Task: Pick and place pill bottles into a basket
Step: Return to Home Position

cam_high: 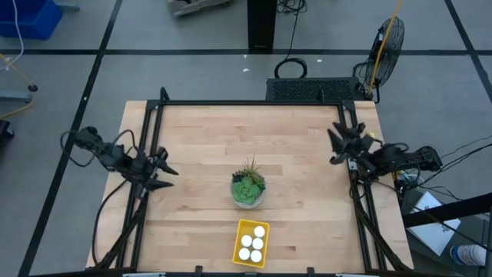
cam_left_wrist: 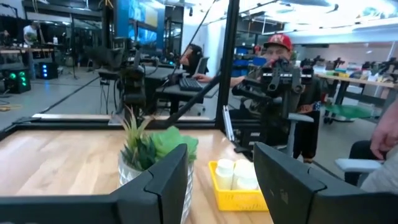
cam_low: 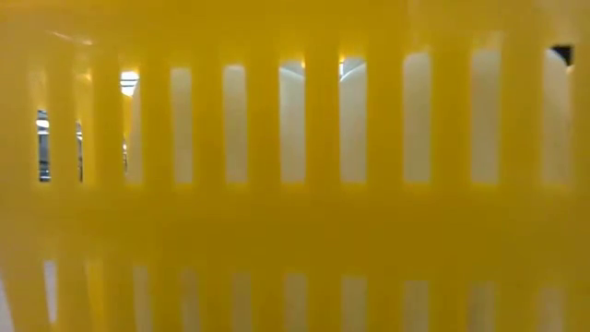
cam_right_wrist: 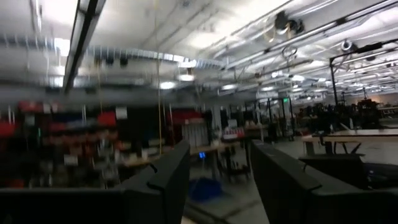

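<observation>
Basket (cam_low: 295, 231) holds five pill bottles (cam_high: 252, 245); left pincer (cam_high: 171, 177), right pincer (cam_high: 332, 146) parted, empty, at table (cam_high: 200, 131) edges.

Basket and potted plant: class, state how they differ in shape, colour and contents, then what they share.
The basket is bright yellow and rectangular; the potted plant is green, in a round pot. The basket holds white pill bottles; the potted plant holds none. Both stand on the wooden table.

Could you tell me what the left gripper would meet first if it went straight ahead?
Probably the yellow basket holding pill bottles. The left gripper would pass close beside the potted plant, though depth is unclear.
</observation>
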Controlling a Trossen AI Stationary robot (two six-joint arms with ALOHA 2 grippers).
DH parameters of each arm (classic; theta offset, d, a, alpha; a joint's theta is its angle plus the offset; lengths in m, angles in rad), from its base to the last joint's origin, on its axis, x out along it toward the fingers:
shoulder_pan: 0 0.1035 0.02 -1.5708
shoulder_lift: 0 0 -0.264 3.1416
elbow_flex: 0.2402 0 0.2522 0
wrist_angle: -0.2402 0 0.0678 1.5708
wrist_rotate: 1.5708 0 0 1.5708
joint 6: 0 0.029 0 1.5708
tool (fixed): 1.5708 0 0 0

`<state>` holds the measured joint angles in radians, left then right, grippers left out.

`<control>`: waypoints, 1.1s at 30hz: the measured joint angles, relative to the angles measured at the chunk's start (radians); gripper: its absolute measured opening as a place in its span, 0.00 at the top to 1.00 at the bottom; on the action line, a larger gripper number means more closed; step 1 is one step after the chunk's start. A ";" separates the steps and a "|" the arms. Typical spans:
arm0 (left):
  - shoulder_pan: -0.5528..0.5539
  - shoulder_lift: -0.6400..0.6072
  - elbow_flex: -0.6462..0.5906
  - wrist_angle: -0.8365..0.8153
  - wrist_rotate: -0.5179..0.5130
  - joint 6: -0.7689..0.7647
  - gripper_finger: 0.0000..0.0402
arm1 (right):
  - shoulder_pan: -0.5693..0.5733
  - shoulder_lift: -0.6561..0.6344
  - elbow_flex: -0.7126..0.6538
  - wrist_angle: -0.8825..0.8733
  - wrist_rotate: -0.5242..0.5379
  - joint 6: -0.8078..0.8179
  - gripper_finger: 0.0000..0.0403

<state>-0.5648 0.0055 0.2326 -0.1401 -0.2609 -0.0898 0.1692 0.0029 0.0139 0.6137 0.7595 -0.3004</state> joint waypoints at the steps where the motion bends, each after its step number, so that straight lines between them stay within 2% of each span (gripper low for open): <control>1: 0.000 0.000 -0.016 0.013 0.000 0.002 0.54 | 0.000 0.000 0.000 -0.044 0.000 0.000 0.60; 8: 0.000 0.000 -0.143 0.119 0.003 0.001 0.54 | 0.000 -0.002 0.000 -0.359 -0.001 0.000 0.60; 12: 0.000 0.000 -0.207 0.205 0.040 -0.017 0.54 | 0.000 -0.002 0.000 -0.516 -0.001 0.000 0.60; 26: 0.000 0.011 -0.221 0.184 0.062 -0.025 0.54 | 0.000 -0.002 0.000 -0.535 -0.001 0.000 0.60; 33: 0.000 0.078 -0.221 0.180 0.061 0.022 0.54 | 0.002 0.000 0.001 -0.516 -0.001 0.000 0.60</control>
<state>-0.5652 0.0833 0.0120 0.0395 -0.1999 -0.0681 0.1715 0.0025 0.0151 0.0978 0.7582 -0.3004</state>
